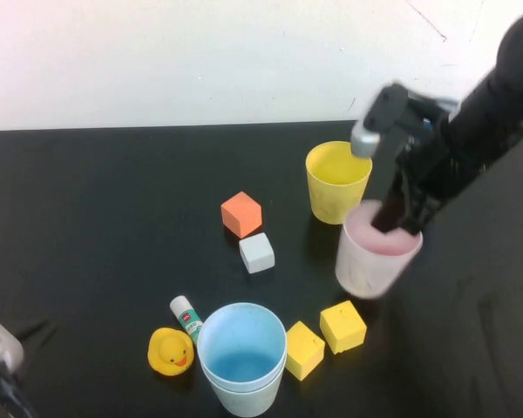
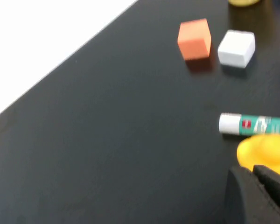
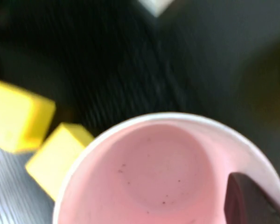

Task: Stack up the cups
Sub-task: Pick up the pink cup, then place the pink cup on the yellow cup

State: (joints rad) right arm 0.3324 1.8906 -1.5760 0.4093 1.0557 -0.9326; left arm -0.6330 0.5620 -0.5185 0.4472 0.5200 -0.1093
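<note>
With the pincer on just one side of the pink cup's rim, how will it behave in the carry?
The right pincer holds the pink cup by its rim, one finger inside. It looks thin and empty, so probably light. It already hangs tilted, so it may swing. The smooth wall may slip. The left pincer sits idle near the duck.

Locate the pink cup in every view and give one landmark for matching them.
High view: pink cup right of centre, right claw gripping its rim.
Left wrist view: not visible; left claw parked.
Right wrist view: fills lower frame.
Landmark: yellow cubes beside it.
</note>
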